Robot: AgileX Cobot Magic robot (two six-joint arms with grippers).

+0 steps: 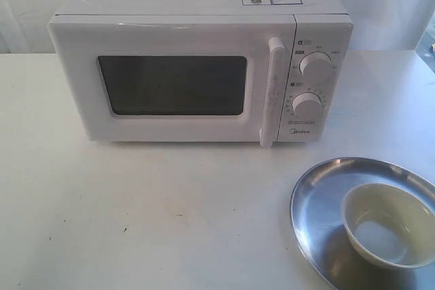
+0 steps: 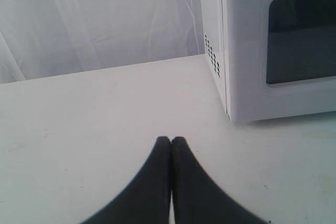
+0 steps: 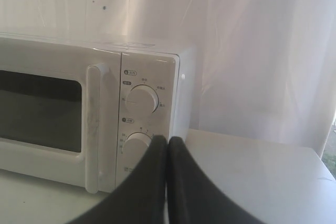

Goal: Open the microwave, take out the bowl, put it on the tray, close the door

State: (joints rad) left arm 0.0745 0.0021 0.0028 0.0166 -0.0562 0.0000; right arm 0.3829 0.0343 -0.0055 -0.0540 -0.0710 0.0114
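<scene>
The white microwave (image 1: pixel 197 73) stands at the back of the table with its door (image 1: pixel 170 83) shut and the bar handle (image 1: pixel 274 89) upright. At the front right the cream bowl (image 1: pixel 389 224) sits on the silver tray (image 1: pixel 319 195). Neither gripper shows in the exterior view. My left gripper (image 2: pixel 170 140) is shut and empty above the table, off the microwave's (image 2: pixel 278 45) side with the vents. My right gripper (image 3: pixel 168 140) is shut and empty, in front of the microwave's (image 3: pixel 94 114) knob panel, apart from it.
A white curtain (image 3: pixel 252 40) hangs behind the table. The table's right edge (image 1: pixel 425 73) runs well to the right of the microwave. Bare tabletop (image 1: pixel 136 215) lies in front of the microwave, left of the tray.
</scene>
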